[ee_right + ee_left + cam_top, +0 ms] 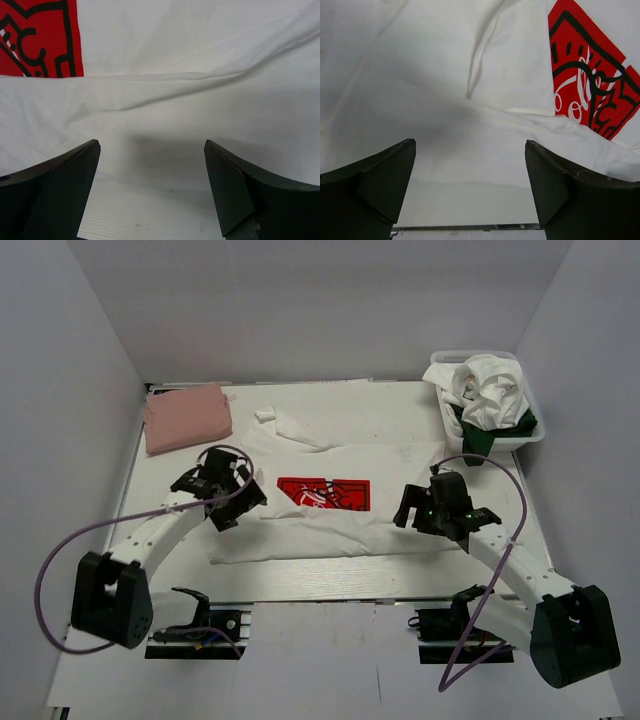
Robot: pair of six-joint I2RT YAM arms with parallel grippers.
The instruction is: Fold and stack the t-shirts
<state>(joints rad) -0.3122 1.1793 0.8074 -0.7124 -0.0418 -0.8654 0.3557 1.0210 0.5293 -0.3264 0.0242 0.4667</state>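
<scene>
A large white t-shirt (330,520) with a red square print (322,493) lies spread on the table, its near part folded up over it. My left gripper (238,502) is open and empty over the shirt's left edge; the cloth (445,110) and print (590,90) show in its wrist view. My right gripper (416,515) is open and empty over the shirt's right near edge; its wrist view shows the cloth (200,100) and a corner of the print (40,40). A folded salmon-pink t-shirt (186,417) lies at the back left.
A white mesh basket (534,435) at the back right holds crumpled white (488,390) and dark green (482,438) shirts. The table's near edge (330,590) runs just in front of the white shirt's hem. White walls close in both sides.
</scene>
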